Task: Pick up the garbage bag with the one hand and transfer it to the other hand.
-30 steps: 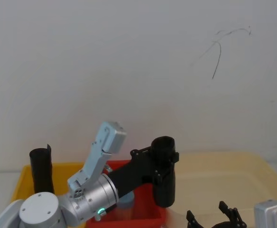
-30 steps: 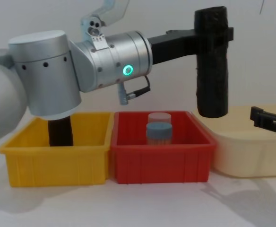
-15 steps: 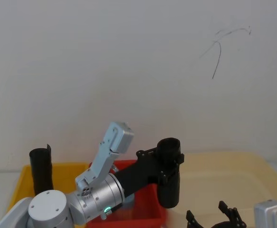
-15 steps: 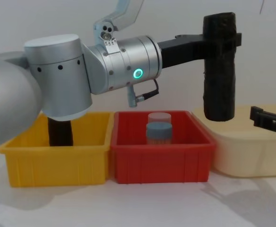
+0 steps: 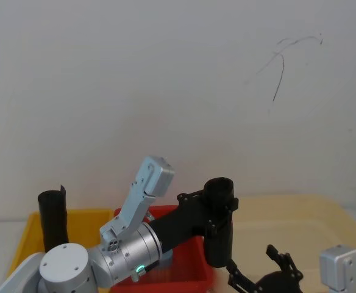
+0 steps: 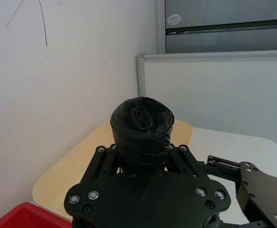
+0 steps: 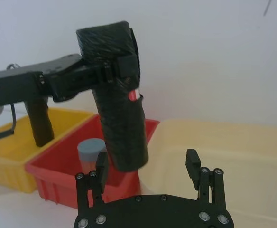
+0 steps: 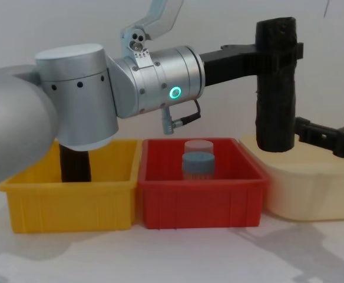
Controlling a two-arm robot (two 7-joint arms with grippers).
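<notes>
Fingers of left gripper (image 8: 276, 56) shut tight on the bag (image 8: 275, 100), pinching it near its top end. The roll hangs upright below them, lifted clear of the red bin (image 8: 201, 200) and cream tub (image 8: 313, 194) lower down. The high grip leaves the bag's lower half bare, likely so the other hand has somewhere to take hold. Right gripper (image 7: 148, 164) has its fingers spread wide, holding nothing, tips just beside the bag's lower end. Whether a tip touches it: cannot tell. Judged step: closing in for handover, transfer not yet made.
</notes>
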